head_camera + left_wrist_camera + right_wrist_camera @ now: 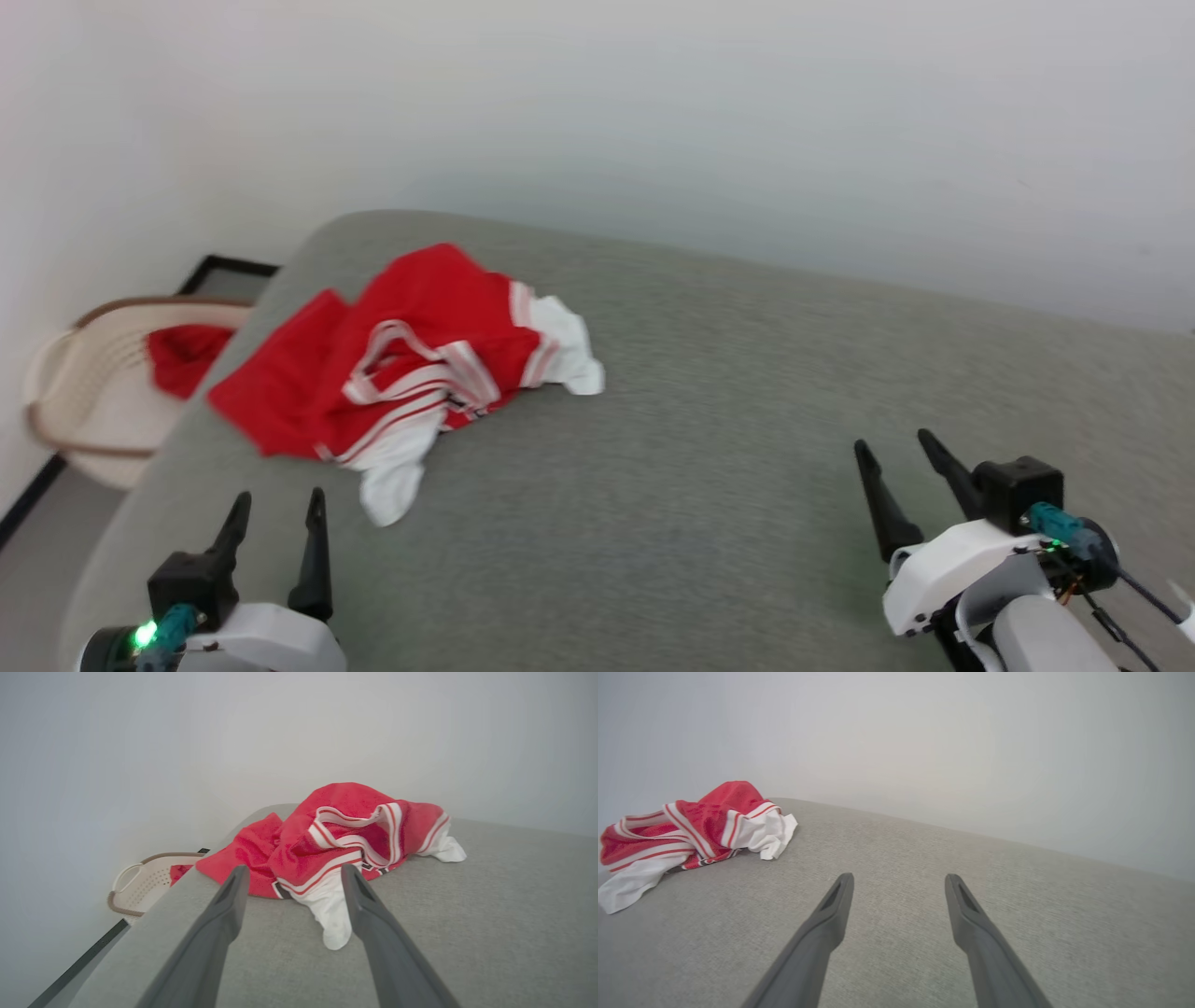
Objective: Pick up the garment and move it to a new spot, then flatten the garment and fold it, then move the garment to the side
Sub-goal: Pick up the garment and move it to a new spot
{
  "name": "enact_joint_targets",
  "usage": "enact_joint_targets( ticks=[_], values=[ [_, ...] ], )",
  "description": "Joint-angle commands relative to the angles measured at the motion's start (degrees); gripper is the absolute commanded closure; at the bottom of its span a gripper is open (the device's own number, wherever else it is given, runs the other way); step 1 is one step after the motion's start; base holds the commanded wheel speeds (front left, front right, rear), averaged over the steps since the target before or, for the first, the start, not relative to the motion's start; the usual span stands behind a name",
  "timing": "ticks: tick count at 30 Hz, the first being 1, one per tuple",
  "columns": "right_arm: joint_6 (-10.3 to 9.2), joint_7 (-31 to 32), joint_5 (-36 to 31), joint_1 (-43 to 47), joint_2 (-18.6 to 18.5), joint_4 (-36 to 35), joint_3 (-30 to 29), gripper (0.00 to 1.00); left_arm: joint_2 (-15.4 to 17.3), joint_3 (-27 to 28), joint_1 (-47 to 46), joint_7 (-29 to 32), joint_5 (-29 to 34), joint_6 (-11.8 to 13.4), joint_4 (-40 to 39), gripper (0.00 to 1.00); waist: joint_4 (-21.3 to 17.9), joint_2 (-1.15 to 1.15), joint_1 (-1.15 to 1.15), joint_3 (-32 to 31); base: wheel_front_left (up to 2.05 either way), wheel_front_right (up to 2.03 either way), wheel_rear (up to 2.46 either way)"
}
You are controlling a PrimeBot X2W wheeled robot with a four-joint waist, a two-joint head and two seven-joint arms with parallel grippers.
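**Garment crumpled, fingers spread**

I see the garment (420, 355) heaped on the grey fabric surface (747, 392). My left gripper (280, 495) hovers near it, fingers spread. My right gripper (892, 441) is well apart from it, fingers also spread.

Basket (93, 401) half hidden past bed (747, 420) left edge; red cloth (182, 359) inside partly covered. Garment (691, 826) clipped at right wrist view's left edge.
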Motion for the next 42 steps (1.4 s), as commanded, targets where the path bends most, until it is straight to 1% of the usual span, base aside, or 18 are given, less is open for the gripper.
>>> enact_joint_targets(
  ticks=[1, 6, 8, 14, 19, 23, 27, 30, 33, 37, 38, 40, 42],
  values=[
    [0.01, -0.1, 0.1, 0.0, 0.2, 0.2, 0.6, 0.00, 0.3, 0.2, 0.8, 0.0, 0.1, 0.3, 0.0, 0.00, 6.4, 0.00, 0.00, -1.3, 0.00, 0.00, 0.00],
    [0.01, -0.2, 1.6, 0.0, 0.4, 0.9, 3.0, 0.00, 0.4, 0.4, 0.9, 0.0, -0.2, 0.8, 0.2, 0.00, 12.1, 0.00, 0.00, -1.9, 0.00, 0.00, 0.00],
    [0.01, -0.1, 1.9, -1.4, 0.8, 0.9, 4.9, 0.00, 0.5, 1.4, 1.7, 0.0, -0.8, 1.4, -0.4, 0.00, 12.9, 0.00, 0.00, -1.2, 0.00, 0.00, 0.00],
    [0.00, 0.3, 3.7, -5.5, 1.2, 2.5, 10.5, 0.00, -0.6, 4.5, 4.3, 0.0, -2.6, 3.2, -4.1, 0.00, 14.5, 0.00, 0.00, 1.0, 0.00, 0.00, 0.00],
    [0.00, 0.1, 5.4, -9.1, 1.5, 4.6, 15.6, 0.00, -1.8, 6.9, 7.2, 0.0, -3.6, 4.1, -7.4, 0.00, 15.1, 0.00, 0.00, 2.0, 0.00, 0.00, 0.00],
    [0.00, -0.1, 7.3, -11.2, 1.5, 6.2, 18.7, 0.00, -2.6, 8.0, 8.9, 0.0, -3.9, 4.3, -9.4, 0.00, 15.3, 0.00, 0.00, 2.5, 0.00, 0.00, 0.00],
    [0.00, -0.4, 8.7, -12.3, 1.2, 7.3, 20.3, 0.00, -2.8, 8.3, 9.7, 0.0, -3.7, 3.8, -10.2, 0.00, 15.2, 0.00, 0.00, 2.6, 0.00, 0.00, 0.00],
    [0.00, -0.5, 9.6, -12.0, 0.6, 7.5, 20.3, 0.00, -2.0, 7.4, 8.4, 0.0, -2.9, 2.6, -9.8, 0.00, 14.9, 0.00, 0.00, 2.6, 0.00, 0.00, 0.00],
    [0.00, -0.5, 9.7, -10.5, 0.0, 7.0, 19.1, 0.00, -0.3, 5.0, 5.7, 0.0, -1.6, 1.0, -8.7, 0.00, 14.5, 0.00, 0.00, 2.9, 0.00, 0.00, 0.00],
    [0.00, -0.6, 8.1, -8.1, -1.1, 5.0, 15.7, 0.00, 2.5, 1.1, -1.4, 1.3, -0.7, -1.0, -5.5, 0.00, 13.6, 0.00, 0.00, 3.6, 0.00, 0.00, 0.00],
    [0.00, -0.6, 7.5, -7.4, -1.1, 4.4, 14.9, 0.00, 3.2, 0.3, -3.5, 1.6, -1.1, -1.3, -4.5, 0.00, 13.1, 0.00, 0.00, 3.9, 0.00, 0.00, 0.00],
    [0.01, -0.6, 6.0, -7.5, -0.6, 3.0, 14.6, 0.00, 5.4, -0.5, -7.4, 1.8, -1.6, -1.7, -2.6, 0.00, 10.1, 0.00, 0.00, 5.7, 0.00, 0.00, 0.00],
    [0.00, -0.6, 5.0, -8.1, -0.9, 2.1, 14.1, 0.00, 6.9, -2.1, -12.4, 1.9, -2.3, -2.0, -0.5, 0.00, 7.3, 0.00, 0.00, 7.5, 0.00, 0.00, 0.00]
  ],
)
